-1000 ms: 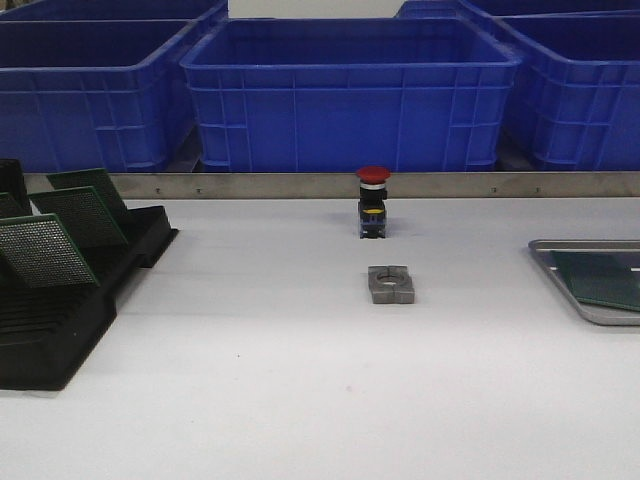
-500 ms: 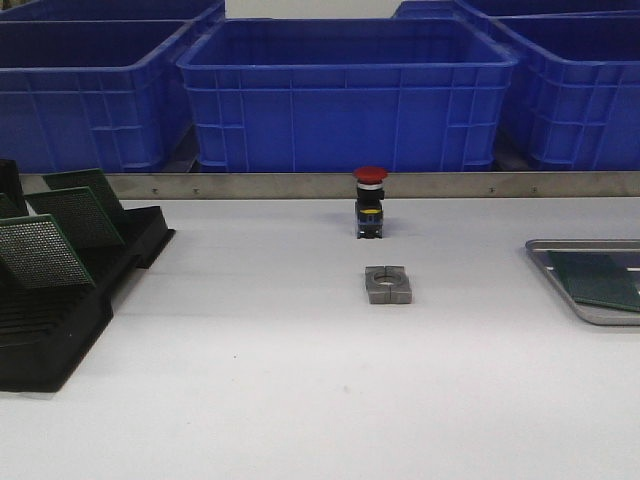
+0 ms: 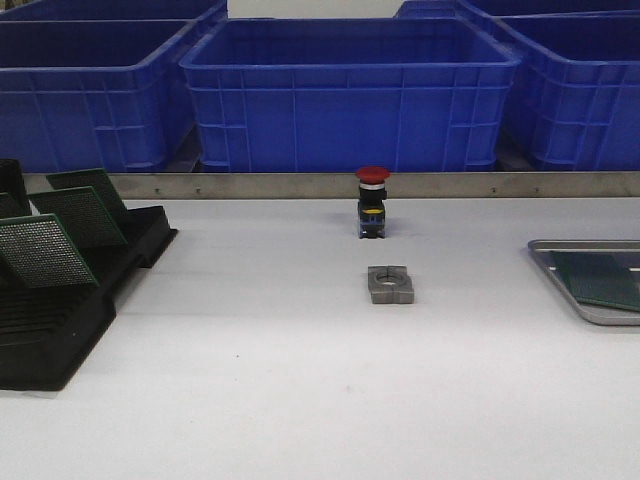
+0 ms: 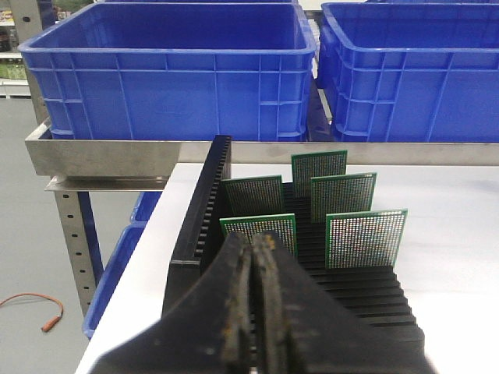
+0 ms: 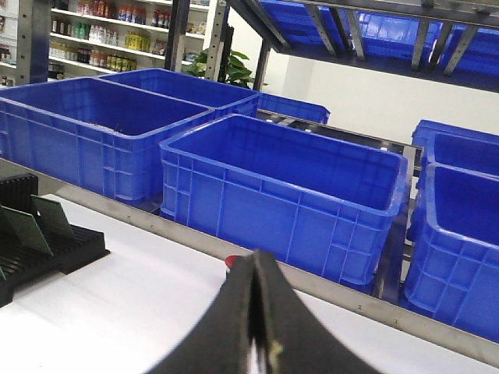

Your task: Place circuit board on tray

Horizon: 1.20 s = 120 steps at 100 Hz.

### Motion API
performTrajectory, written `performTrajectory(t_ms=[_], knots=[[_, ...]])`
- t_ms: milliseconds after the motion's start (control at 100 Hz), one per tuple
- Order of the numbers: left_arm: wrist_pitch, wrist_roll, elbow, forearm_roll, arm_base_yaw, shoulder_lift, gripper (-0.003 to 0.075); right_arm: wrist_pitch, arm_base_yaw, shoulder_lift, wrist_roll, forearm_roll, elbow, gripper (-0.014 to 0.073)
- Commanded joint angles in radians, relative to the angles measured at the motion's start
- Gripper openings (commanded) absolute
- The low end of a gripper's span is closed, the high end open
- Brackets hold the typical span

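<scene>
Several green perforated circuit boards (image 3: 42, 250) stand tilted in a black slotted rack (image 3: 70, 325) at the table's left. They also show in the left wrist view (image 4: 365, 237), in the same rack (image 4: 199, 218). The silver-grey tray (image 3: 560, 278) lies at the right edge with one green board (image 3: 600, 280) flat in it. My left gripper (image 4: 254, 243) is shut and empty, just short of the nearest board (image 4: 242, 227). My right gripper (image 5: 254, 261) is shut and empty above the table. Neither gripper shows in the front view.
A red-capped push button (image 3: 372, 200) stands at mid table, also in the right wrist view (image 5: 231, 262). A grey metal block (image 3: 390, 284) with a round hole lies in front of it. Blue plastic bins (image 3: 350, 90) line the shelf behind a metal rail (image 3: 300, 185).
The front view shifted very slightly and came back. No object on the table has moved.
</scene>
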Motion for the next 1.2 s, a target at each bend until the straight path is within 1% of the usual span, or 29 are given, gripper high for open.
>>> performTrajectory(t_ms=[0, 290, 450, 500, 620, 650, 700, 750, 760, 770, 780, 800, 820, 840, 850, 870, 890, 900, 910, 920, 930, 960, 980, 990, 1030, 1100, 1150, 1190], knots=[[-0.078, -0.012, 0.049, 0.0, 0.002, -0.031, -0.002, -0.023, -0.007, 0.019, -0.008, 0.039, -0.025, -0.0061], [-0.078, -0.012, 0.049, 0.0, 0.002, -0.031, -0.002, -0.023, -0.007, 0.019, -0.008, 0.039, -0.025, -0.0061], [-0.078, -0.012, 0.049, 0.0, 0.002, -0.031, -0.002, -0.073, -0.007, 0.019, -0.008, 0.039, -0.025, -0.0061], [-0.078, -0.012, 0.049, 0.0, 0.002, -0.031, -0.002, -0.108, -0.007, 0.019, -0.008, 0.044, -0.019, -0.0061], [-0.078, -0.012, 0.049, 0.0, 0.002, -0.031, -0.002, -0.253, 0.003, 0.019, -0.006, 0.039, 0.023, -0.0061], [-0.078, -0.012, 0.049, 0.0, 0.002, -0.031, -0.002, -0.28, 0.014, 0.019, 0.001, 0.019, 0.033, -0.0061], [-0.078, -0.012, 0.049, 0.0, 0.002, -0.031, -0.002, -0.312, 0.038, 0.019, 0.046, -0.067, 0.045, -0.0061], [-0.078, -0.012, 0.049, 0.0, 0.002, -0.031, -0.002, -0.341, 0.073, 0.019, 0.172, -0.232, 0.05, -0.0061], [-0.078, -0.012, 0.049, 0.0, 0.002, -0.031, -0.002, -0.343, 0.077, 0.019, 0.172, -0.232, 0.05, -0.0061], [-0.078, -0.012, 0.049, 0.0, 0.002, -0.031, -0.002, -0.348, 0.084, 0.019, 0.214, -0.302, 0.05, -0.0061], [-0.078, -0.012, 0.049, 0.0, 0.002, -0.031, -0.002, -0.351, 0.092, 0.019, 0.259, -0.325, 0.05, -0.0061], [-0.078, -0.012, 0.049, 0.0, 0.002, -0.031, -0.002, -0.356, 0.098, 0.019, 0.308, -0.374, 0.05, -0.0061], [-0.078, -0.012, 0.049, 0.0, 0.002, -0.031, -0.002, -0.368, 0.108, 0.019, 0.411, -0.473, 0.05, -0.0061], [-0.078, -0.012, 0.049, 0.0, 0.002, -0.031, -0.002, -0.376, 0.117, 0.019, 0.464, -0.55, 0.051, -0.0061], [-0.078, -0.012, 0.049, 0.0, 0.002, -0.031, -0.002, -0.379, 0.122, 0.019, 0.517, -0.576, 0.051, -0.0061], [-0.078, -0.012, 0.049, 0.0, 0.002, -0.031, -0.002, -0.386, 0.128, 0.019, 0.571, -0.627, 0.054, -0.0061], [-0.078, -0.012, 0.049, 0.0, 0.002, -0.031, -0.002, -0.404, 0.135, 0.019, 0.683, -0.727, 0.059, -0.0061], [-0.078, -0.012, 0.049, 0.0, 0.002, -0.031, -0.002, -0.409, 0.137, 0.019, 0.683, -0.727, 0.061, -0.0061], [-0.078, -0.012, 0.049, 0.0, 0.002, -0.031, -0.002, -0.42, 0.141, 0.019, 0.74, -0.798, 0.067, -0.0061], [-0.078, -0.012, 0.049, 0.0, 0.002, -0.031, -0.002, -0.427, 0.145, 0.019, 0.797, -0.82, 0.072, -0.0061], [-0.078, -0.012, 0.049, 0.0, 0.002, -0.031, -0.002, -0.439, 0.147, 0.019, 0.825, -0.843, 0.076, -0.0061], [-0.078, -0.012, 0.049, 0.0, 0.002, -0.031, -0.002, -0.475, 0.152, 0.019, 0.958, -0.947, 0.091, -0.0061], [-0.078, -0.012, 0.049, 0.0, 0.002, -0.031, -0.002, -0.506, 0.153, 0.019, 1.004, -1.004, 0.105, -0.0061], [-0.078, -0.012, 0.049, 0.0, 0.002, -0.031, -0.002, -0.518, 0.154, 0.019, 1.047, -1.021, 0.115, -0.0061], [-0.078, -0.012, 0.049, 0.0, 0.002, -0.031, -0.002, -0.578, 0.154, 0.019, 1.15, -1.11, 0.139, -0.0061], [-0.078, -0.012, 0.049, 0.0, 0.002, -0.031, -0.002, -0.665, 0.153, 0.019, 1.255, -1.189, 0.19, -0.0061], [-0.078, -0.012, 0.049, 0.0, 0.002, -0.031, -0.002, -0.695, 0.145, 0.014, 1.27, -1.201, 0.226, -0.0061], [-0.078, -0.012, 0.049, 0.0, 0.002, -0.031, -0.002, -0.683, 0.138, 0.005, 1.271, -1.201, 0.241, -0.0061]])
